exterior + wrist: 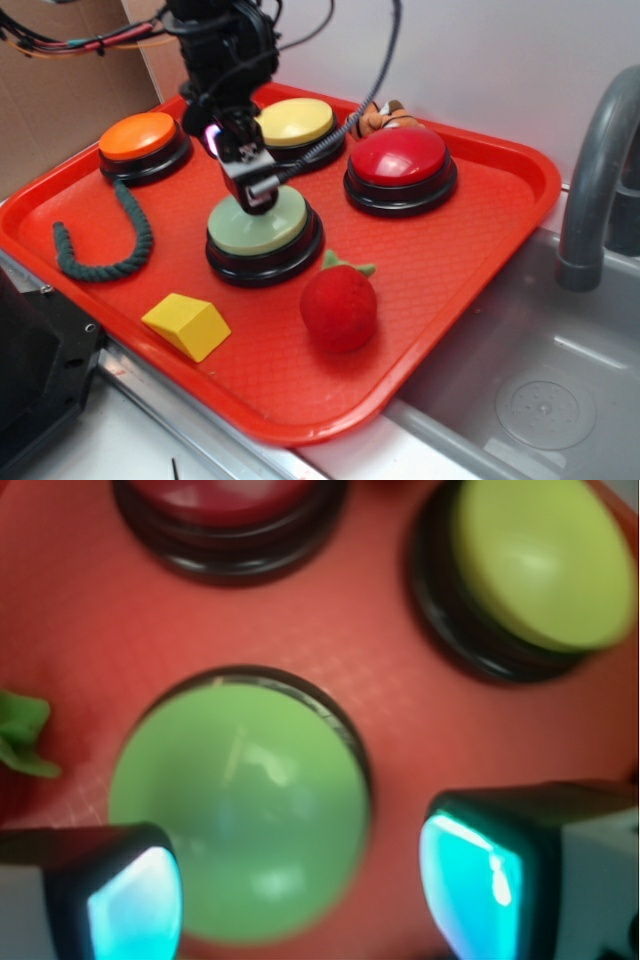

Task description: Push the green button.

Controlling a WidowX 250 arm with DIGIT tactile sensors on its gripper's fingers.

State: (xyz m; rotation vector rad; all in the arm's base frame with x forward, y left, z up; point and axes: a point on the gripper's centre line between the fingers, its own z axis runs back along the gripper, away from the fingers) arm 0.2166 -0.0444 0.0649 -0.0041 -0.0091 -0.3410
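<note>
Two pads [130, 905] of the tool [300, 890] stand spread in the wrist view, pinching nothing, with the green button [240, 815] directly beneath and between them. From outside, the tool [255, 200] hides part of the green button's [262, 228] dome; whether it touches is unclear. Only the exterior view shows the strawberry [339, 305] whole and the yellow wedge [186, 325].

gripper [255, 195] over green button [258, 226], on tray [470, 240]
</note>
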